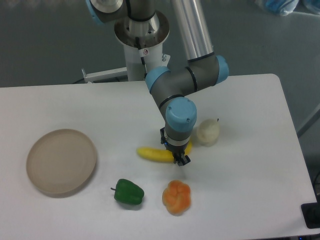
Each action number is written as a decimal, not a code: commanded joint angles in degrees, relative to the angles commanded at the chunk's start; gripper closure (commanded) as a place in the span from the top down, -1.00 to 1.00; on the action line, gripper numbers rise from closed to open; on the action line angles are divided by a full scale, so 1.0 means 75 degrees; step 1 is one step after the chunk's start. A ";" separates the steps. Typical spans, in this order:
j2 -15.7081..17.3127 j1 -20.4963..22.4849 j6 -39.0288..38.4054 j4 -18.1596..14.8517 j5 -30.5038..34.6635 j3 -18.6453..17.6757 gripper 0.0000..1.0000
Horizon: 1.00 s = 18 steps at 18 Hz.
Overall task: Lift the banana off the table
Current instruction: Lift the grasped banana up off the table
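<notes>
The yellow banana (pixel 151 154) lies on the white table (pixel 260 150) near its middle, curving to the right. My gripper (pixel 176 154) points straight down over the banana's right half, with its fingers low on either side of the fruit. The wrist hides the jaws, so whether they are closed on the banana cannot be made out. The banana's right end shows just right of the gripper.
A pale cream pear (pixel 207 132) stands just right of the gripper. A lumpy orange fruit (pixel 176 196) and a green pepper (pixel 128 192) lie in front of the banana. A round beige plate (pixel 61 161) sits at the left.
</notes>
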 joint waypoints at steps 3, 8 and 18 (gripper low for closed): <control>0.0210 0.0070 0.0081 -0.0081 0.0012 0.0140 -0.88; 0.0633 0.0351 0.0105 -0.0572 0.0035 0.0748 -0.86; 0.0200 0.1159 0.0035 -0.2180 0.0129 0.2731 -1.00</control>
